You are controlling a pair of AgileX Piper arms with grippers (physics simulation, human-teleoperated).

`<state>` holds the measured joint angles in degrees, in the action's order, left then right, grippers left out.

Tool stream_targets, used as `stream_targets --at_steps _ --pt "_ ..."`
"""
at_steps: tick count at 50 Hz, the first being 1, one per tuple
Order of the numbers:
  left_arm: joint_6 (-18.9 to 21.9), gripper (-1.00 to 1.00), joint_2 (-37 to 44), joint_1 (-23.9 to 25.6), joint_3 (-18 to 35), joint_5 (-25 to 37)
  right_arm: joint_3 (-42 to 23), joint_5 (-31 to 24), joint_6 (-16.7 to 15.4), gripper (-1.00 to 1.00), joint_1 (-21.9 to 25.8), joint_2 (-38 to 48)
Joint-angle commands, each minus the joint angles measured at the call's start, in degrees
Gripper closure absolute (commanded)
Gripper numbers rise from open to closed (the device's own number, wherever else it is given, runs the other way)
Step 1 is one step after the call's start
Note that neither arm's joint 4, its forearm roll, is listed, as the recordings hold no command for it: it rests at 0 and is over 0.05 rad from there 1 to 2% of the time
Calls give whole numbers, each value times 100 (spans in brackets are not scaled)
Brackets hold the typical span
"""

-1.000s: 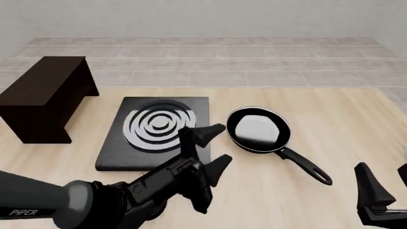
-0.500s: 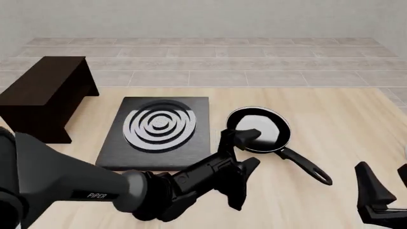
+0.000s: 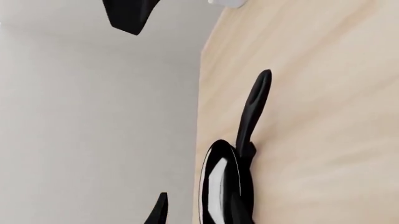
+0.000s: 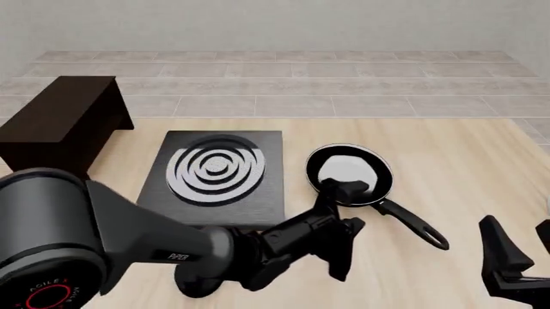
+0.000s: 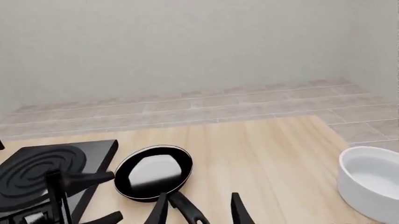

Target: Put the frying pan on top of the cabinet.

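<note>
Leftmost, the cabinet [image 4: 58,125] stands at the far left of the wooden surface [image 4: 464,167], dark and box-shaped, its flat top bare. Next to its right lies the stove plate [image 4: 215,177] with white rings, flat on the surface. Over the plate's near right corner reaches the left tool [image 4: 344,222], turned on its side with its fingers spread wide and nothing between them; one fingertip shows against the near rim of the frying pan [image 4: 351,175], though contact cannot be confirmed. The left wrist view looks edge-on at the pan and along its handle, which lies flat on the wood. The pan sits just right of the stove plate, upright, well apart from the cabinet, its handle pointing toward the near right. At the far right edge waits the right tool [image 4: 516,257], low and near, fingers parted and empty; its own view also shows a white bowl [image 5: 371,179] off to the side.

As a judgement, the pan looks rigid and fairly light but glossy, so the rim may slip. The long handle, close to the bowl of the pan, seems the surer hold to limit tipping.
</note>
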<state>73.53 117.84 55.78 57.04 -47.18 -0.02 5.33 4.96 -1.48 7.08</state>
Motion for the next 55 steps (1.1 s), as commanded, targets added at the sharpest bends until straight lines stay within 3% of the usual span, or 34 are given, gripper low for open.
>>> stream_targets --at_steps 1,55 --pt "-68 -100 272 88 243 130 1 123 32 -100 -9 142" --pt "-226 -100 849 312 1095 567 -3 348 135 -100 -54 436"
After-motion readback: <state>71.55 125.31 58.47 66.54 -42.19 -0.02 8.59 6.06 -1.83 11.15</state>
